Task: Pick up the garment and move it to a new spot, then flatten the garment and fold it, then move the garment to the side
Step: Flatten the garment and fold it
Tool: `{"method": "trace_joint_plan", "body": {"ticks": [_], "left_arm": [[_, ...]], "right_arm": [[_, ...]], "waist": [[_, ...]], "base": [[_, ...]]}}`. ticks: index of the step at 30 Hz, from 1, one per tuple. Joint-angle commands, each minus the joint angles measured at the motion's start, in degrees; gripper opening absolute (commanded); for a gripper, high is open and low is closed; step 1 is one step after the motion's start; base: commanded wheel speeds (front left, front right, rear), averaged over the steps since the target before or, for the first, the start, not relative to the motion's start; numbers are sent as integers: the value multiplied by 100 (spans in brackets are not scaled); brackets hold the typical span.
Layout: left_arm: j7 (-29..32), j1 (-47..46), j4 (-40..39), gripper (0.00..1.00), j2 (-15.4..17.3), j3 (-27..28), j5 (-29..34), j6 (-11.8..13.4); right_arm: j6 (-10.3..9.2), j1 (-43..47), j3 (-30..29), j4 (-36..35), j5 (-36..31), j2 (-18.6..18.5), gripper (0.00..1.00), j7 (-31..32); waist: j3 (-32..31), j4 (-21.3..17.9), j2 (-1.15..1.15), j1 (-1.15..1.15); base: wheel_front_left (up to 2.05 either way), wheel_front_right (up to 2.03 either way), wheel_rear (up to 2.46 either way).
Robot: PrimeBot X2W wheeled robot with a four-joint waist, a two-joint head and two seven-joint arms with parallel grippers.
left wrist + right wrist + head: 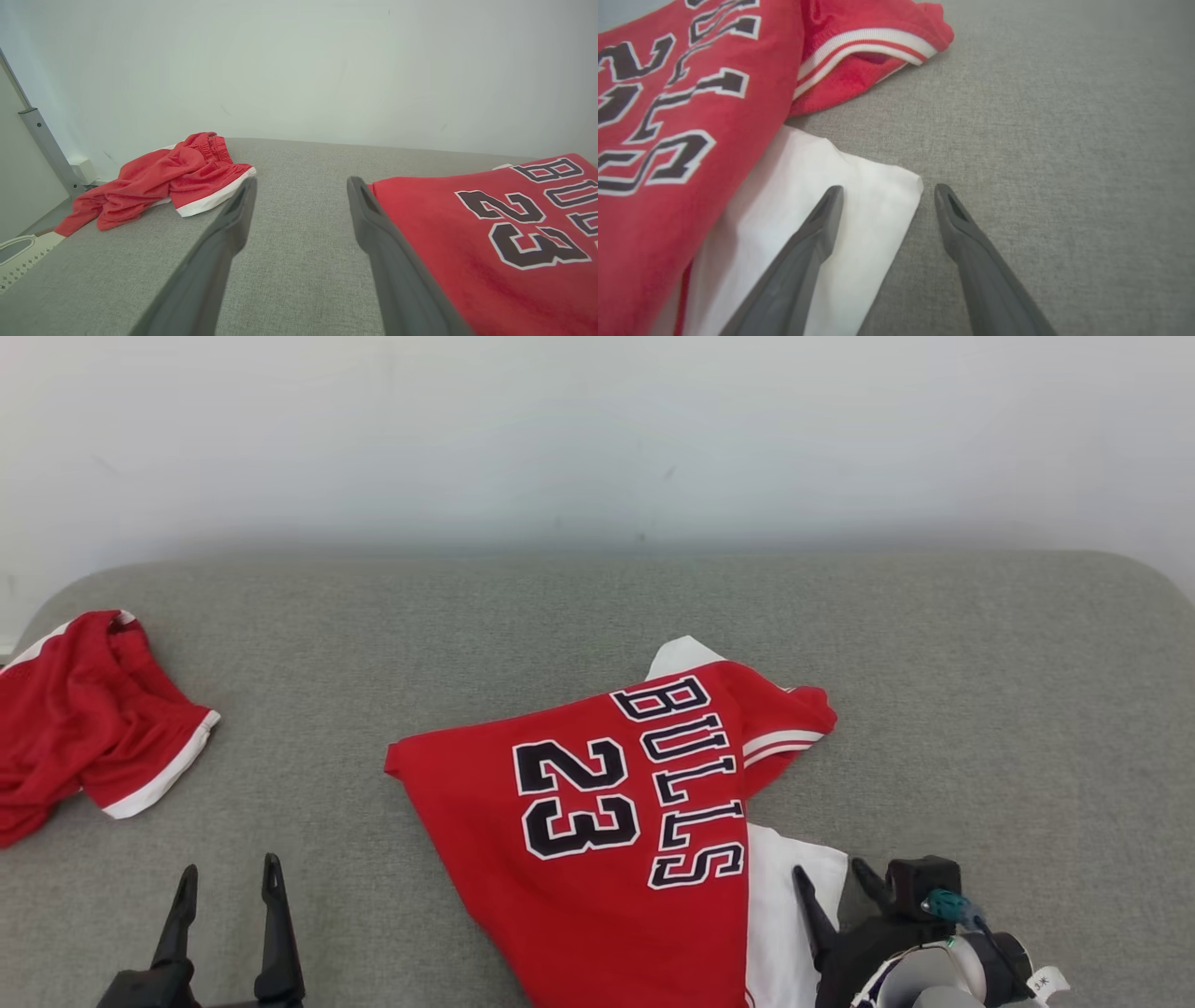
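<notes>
- Grey woven fabric is covering the broad padded surface [980,709], and a pale wall [597,429] is rising behind it at twelve o'clock.
- Red shorts [84,719] with white trim are lying crumpled at nine o'clock in the head view, well apart from everything else.
- At seven o'clock the left gripper [231,865] is hovering over bare grey fabric, its two dark fingers spread wide with nothing between them.
- From that claw, the red jersey [597,859] is lying at about two o'clock, near but apart from it. Its closest red edge is running alongside the inner finger in the left wrist view.
- This jersey is lying number-side up around the centre, showing BULLS and 23, and is reaching down to six o'clock. One striped sleeve is pointing toward two o'clock.
- A white panel [780,896] of the jersey is sticking out from under the red at five o'clock.
- Just beside it, the right gripper [828,868] is standing open and holding nothing. In its wrist view one finger is hanging over the white corner and the other over grey fabric, with the red body at ten o'clock. Whether it is touching the cloth I cannot tell.
</notes>
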Motion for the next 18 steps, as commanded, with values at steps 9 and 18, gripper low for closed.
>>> {"method": "trace_joint_plan", "body": {"ticks": [9,18], "left_arm": [[-22,152,90,100,-170,146,118,-152],[-22,186,265,100,-391,278,165,-347]], "right_arm": [[20,-479,256,999,282,-17,0,-26],[14,-158,-711,326,619,-908,0,-381]], "waist": [[-42,83,0,0],[-148,-219,0,0]], "base": [[0,0,0],[0,0,0]]}}
